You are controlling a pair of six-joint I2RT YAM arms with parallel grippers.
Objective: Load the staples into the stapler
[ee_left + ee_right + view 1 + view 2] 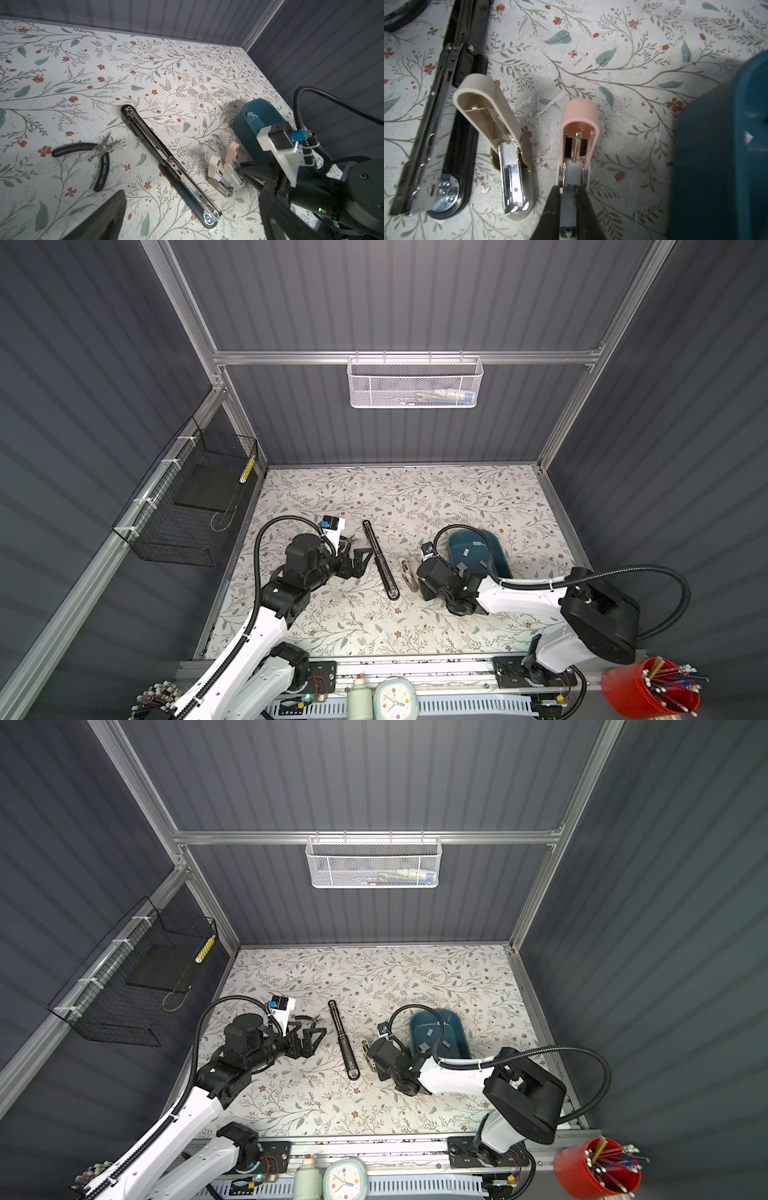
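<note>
On the table [374, 497], three staplers side by side, all hinged open: black stapler [380, 558], long and thin, in the middle; beige stapler [409, 574] just right of it; pink stapler [579, 116] next, between the beige one and the teal tray [505, 560]. Right gripper [568, 188] pressed together on a grey strip [566, 207], pinching it flat between both fingers [550, 207]. Strip in line with the pink stapler's bare channel, far end lying inside it, pink lid tipped up and back beyond. In both top views, pink stapler and right gripper hidden under the right wrist. More staples [465, 552] in the tray: several short grey pieces loose on its floor, apart from one another, close beside the right arm. Left gripper [361, 563] spread wide and holding nothing, well above the table just left of the black stapler, not touching it. Pliers [99, 149] flat on the table on that same side, black handles, jaws slightly apart, partly under the left gripper in the top views. Black stapler opened out flat, steel rail bare along its length. Beige stapler with lid raised, steel channel bare.
</note>
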